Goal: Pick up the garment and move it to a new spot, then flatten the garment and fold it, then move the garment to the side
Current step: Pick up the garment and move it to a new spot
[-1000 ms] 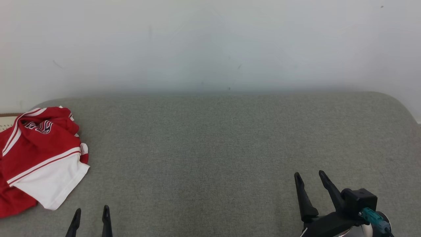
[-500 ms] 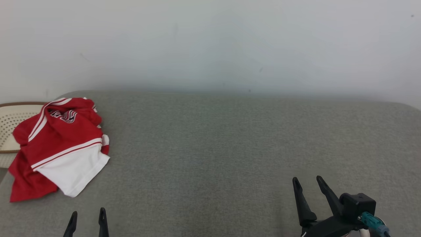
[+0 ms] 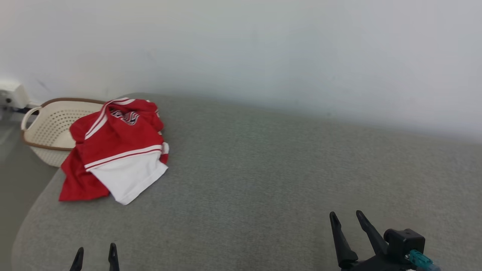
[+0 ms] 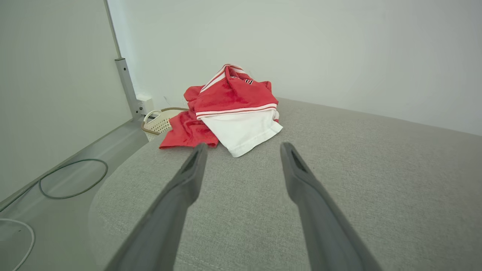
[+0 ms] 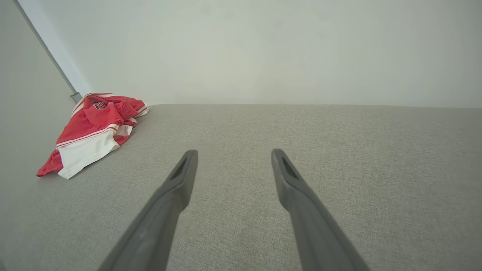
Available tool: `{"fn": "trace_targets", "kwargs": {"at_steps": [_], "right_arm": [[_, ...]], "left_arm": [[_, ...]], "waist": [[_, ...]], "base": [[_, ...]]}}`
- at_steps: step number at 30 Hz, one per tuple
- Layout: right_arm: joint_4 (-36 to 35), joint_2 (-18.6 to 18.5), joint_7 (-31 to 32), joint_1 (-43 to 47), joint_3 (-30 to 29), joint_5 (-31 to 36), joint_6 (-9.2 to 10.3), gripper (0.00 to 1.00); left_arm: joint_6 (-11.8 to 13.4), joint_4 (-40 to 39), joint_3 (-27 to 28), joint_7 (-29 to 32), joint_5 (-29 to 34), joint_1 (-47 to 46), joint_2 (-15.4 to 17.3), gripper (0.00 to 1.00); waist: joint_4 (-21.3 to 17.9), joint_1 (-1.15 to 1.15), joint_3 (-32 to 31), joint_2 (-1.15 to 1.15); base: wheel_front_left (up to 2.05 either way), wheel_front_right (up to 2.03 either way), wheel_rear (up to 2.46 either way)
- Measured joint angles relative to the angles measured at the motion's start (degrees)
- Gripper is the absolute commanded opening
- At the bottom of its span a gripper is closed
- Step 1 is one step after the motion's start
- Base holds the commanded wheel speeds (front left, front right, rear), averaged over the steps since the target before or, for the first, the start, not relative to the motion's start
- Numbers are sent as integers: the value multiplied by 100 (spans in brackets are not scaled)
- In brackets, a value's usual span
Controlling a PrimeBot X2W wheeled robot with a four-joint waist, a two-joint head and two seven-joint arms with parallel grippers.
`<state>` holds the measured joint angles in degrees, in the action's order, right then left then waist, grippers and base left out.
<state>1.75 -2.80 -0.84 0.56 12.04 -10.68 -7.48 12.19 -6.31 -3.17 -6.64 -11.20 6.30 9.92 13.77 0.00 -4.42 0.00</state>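
A crumpled red and white garment [image 3: 116, 150] lies in a heap near the far left end of the grey cushioned surface [image 3: 263, 169]. My left gripper [image 3: 95, 253] is open at the bottom left, well short of the garment, nothing between its fingers. In the left wrist view the garment [image 4: 229, 109] lies straight ahead of that gripper [image 4: 243, 148]. At the lower right my right gripper [image 3: 344, 218] stands open and empty, far from the cloth. In the right wrist view the garment [image 5: 90, 133] is far off to the left of the gripper [image 5: 233, 154].
A cream perforated basket [image 3: 49, 128] with a brown rim stands just beyond the surface's left end, behind the garment. A pale wall [image 3: 263, 49] rises behind. Cables [image 4: 71, 177] lie on the floor to the left. The surface's rounded left edge [image 3: 34, 218] drops to the floor.
The head camera has turned left, so the garment and basket slid right in its view. The garment lies as before. Both grippers stay open.
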Motion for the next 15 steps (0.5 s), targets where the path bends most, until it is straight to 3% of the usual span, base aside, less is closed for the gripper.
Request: {"fn": "trace_targets", "kwargs": {"at_steps": [15], "right_arm": [[137, 0, -120, 14, 253, -220, 0, 100]], "left_arm": [[111, -209, 75, 121, 22, 196, 137, 100]], "waist": [[987, 0, -144, 0]], "base": [[0, 0, 0]]}}
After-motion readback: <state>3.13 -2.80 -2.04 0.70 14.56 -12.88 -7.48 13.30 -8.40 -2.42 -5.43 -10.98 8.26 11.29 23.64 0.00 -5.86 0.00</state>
